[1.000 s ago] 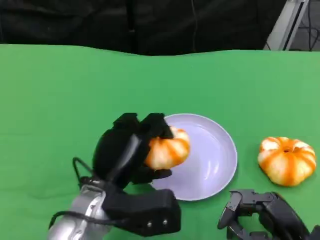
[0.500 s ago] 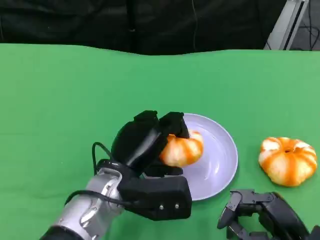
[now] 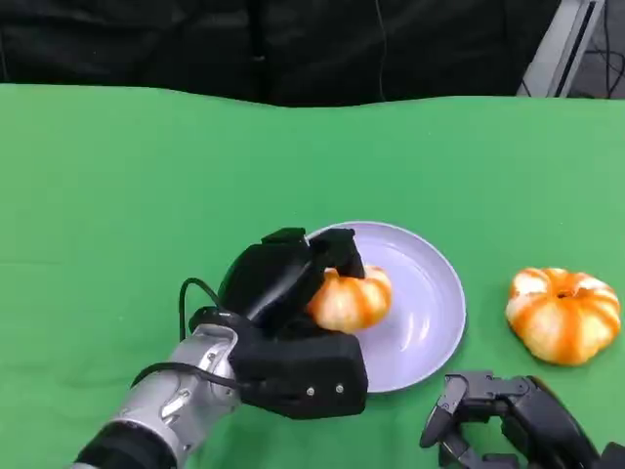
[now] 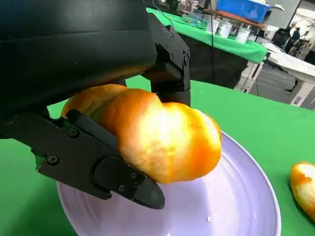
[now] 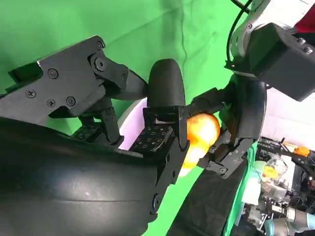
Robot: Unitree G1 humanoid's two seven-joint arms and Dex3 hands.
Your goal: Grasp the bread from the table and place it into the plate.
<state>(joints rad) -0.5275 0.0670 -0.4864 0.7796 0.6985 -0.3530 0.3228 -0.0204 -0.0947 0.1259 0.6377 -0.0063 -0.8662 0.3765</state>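
Change: your left robot hand (image 3: 283, 283), gripping the bread (image 3: 350, 299), has come lower over the plate (image 3: 430, 313) | Task: release looks close | Room: plate's far half is bare; second bread (image 3: 562, 315) sits well apart on the surface (image 3: 146, 176) | Right robot hand (image 3: 488, 415) holds nothing, fingers curled.

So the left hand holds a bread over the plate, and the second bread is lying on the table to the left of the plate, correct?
Not quite. The left hand does hold a bread over the plate, but the second bread lies on the table to the right of the plate, as the head view shows.
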